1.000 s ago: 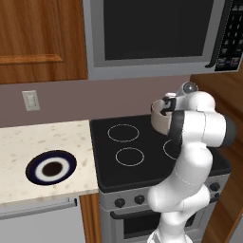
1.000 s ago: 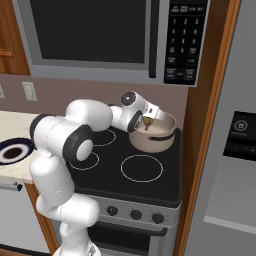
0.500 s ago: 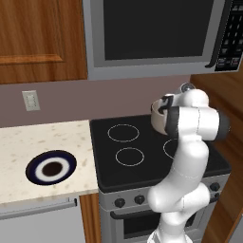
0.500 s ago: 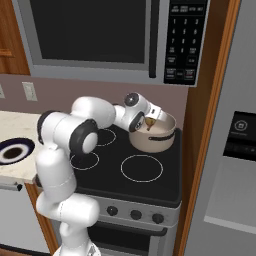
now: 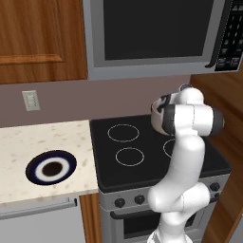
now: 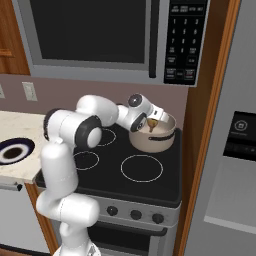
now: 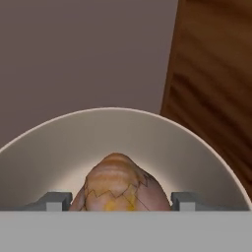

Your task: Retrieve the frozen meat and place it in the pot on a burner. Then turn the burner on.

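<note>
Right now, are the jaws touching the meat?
Touching. In the hand view the meat fills the span between both fingertips, no gap either side, over the pot.

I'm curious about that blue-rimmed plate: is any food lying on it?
No, the plate on the counter shows just its own dark centre.

We note a black stove (image 5: pixel 142 156) as landmark: microwave (image 5: pixel 156 35) above it, mauve wall (image 5: pixel 61 102) behind with a light switch (image 5: pixel 31 100), speckled tabletop (image 5: pixel 28 142) to its left, wood cabinet (image 5: pixel 40 38) above that, grey fridge (image 6: pixel 235 150) to its right.
</note>
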Controlling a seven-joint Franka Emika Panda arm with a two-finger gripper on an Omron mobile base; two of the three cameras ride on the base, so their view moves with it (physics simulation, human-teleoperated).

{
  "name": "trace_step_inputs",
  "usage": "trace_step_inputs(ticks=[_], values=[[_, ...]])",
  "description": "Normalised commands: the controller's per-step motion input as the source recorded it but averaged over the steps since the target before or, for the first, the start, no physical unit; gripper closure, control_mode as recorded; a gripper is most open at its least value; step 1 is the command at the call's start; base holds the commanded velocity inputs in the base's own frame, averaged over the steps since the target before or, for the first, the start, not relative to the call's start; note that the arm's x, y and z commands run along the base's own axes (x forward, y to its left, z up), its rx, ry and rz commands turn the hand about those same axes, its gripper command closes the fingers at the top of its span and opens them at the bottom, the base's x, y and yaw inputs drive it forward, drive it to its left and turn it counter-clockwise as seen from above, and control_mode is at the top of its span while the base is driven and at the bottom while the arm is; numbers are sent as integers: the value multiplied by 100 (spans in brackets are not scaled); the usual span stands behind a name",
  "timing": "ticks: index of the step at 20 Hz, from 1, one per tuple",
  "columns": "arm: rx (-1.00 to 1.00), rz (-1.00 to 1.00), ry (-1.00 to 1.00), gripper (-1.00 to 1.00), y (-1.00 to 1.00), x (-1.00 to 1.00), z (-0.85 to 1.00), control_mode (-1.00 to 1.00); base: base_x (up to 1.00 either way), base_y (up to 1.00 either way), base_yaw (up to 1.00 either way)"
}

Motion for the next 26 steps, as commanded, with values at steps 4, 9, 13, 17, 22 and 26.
trace_step_inputs(ticks=[4,9,13,17,22,26], values=[[0,0,0,100,0,24,-6,-100,0,0,0],[0,0,0,100,0,29,-4,-100,0,0,0],[0,0,0,100,0,28,-8,-100,0,0,0],[0,0,0,100,0,25,-15,-100,0,0,0],[0,0,0,100,-1,23,-15,-100,0,0,0],[0,0,0,100,-5,22,-13,-100,0,0,0]])
